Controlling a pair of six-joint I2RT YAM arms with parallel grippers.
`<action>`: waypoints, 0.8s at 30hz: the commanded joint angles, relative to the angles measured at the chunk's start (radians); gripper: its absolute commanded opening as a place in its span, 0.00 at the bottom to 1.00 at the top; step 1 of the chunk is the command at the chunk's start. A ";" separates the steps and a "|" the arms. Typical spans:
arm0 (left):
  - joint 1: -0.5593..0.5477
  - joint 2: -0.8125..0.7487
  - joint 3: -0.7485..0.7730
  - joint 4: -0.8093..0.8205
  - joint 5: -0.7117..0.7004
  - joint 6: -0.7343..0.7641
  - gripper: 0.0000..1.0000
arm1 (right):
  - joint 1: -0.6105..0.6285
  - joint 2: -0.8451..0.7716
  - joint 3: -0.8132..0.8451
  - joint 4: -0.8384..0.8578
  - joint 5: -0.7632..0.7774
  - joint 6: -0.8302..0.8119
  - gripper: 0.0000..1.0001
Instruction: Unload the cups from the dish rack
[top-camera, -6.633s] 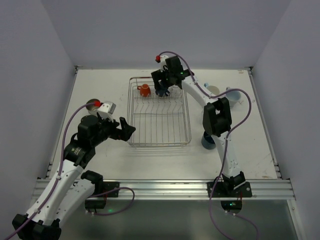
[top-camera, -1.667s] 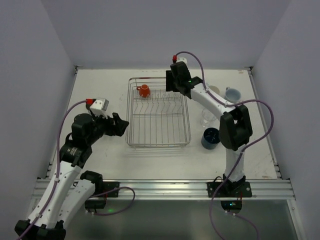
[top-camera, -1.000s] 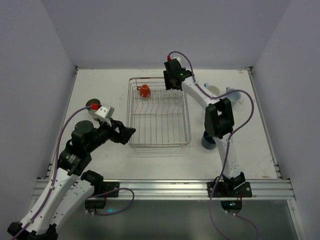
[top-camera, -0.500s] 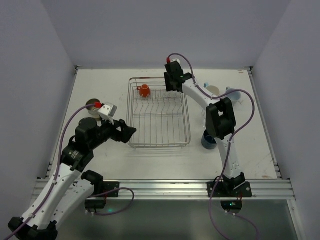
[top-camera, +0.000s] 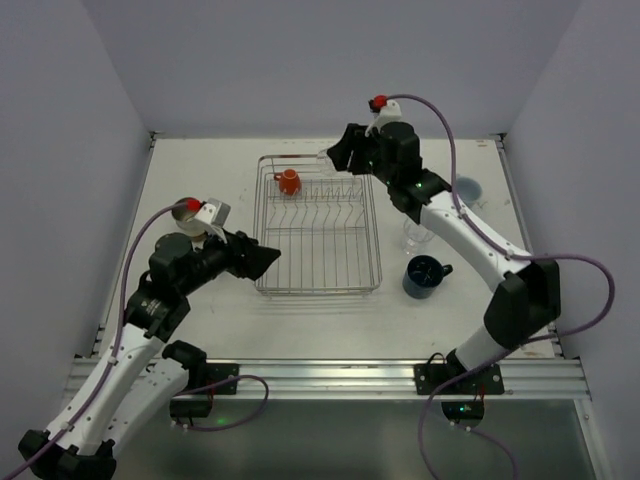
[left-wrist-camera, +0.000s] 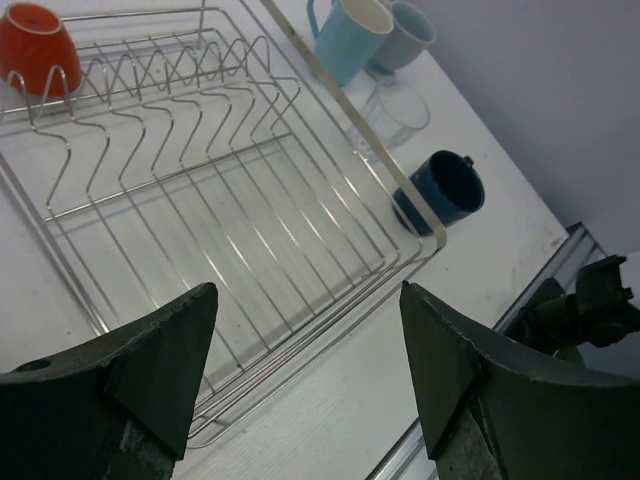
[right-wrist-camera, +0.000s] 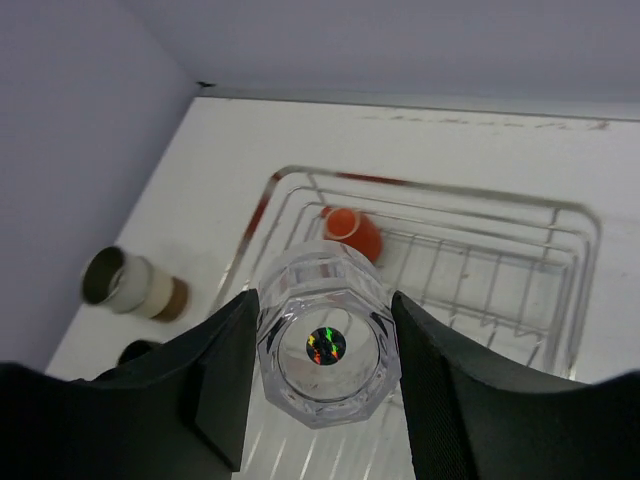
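Note:
The dish rack (top-camera: 318, 228) stands mid-table with one orange mug (top-camera: 288, 181) lying in its far left corner. My right gripper (top-camera: 338, 159) is shut on a clear glass (right-wrist-camera: 325, 345) and holds it above the rack's far edge; the right wrist view shows the rack (right-wrist-camera: 500, 268) and the orange mug (right-wrist-camera: 352, 232) below it. My left gripper (top-camera: 262, 262) is open and empty at the rack's near left corner, and its wrist view looks along the rack (left-wrist-camera: 200, 190) to the orange mug (left-wrist-camera: 38, 45).
Right of the rack stand a dark blue mug (top-camera: 424, 275), a clear glass (top-camera: 415, 238) and a light blue mug (top-camera: 468, 188). A cream-and-brown tumbler (top-camera: 186, 212) stands left of the rack.
My right gripper has risen from the rack's far right corner with the clear glass, and its arm has swung out to the right. My left gripper has edged toward the rack.

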 joint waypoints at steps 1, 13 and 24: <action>0.005 0.021 -0.022 0.173 0.103 -0.143 0.77 | 0.013 -0.145 -0.231 0.279 -0.247 0.184 0.12; 0.001 0.159 -0.136 0.619 0.199 -0.459 0.67 | 0.117 -0.320 -0.696 0.904 -0.634 0.605 0.14; -0.016 0.187 -0.172 0.737 0.166 -0.509 0.37 | 0.162 -0.146 -0.746 1.170 -0.698 0.803 0.15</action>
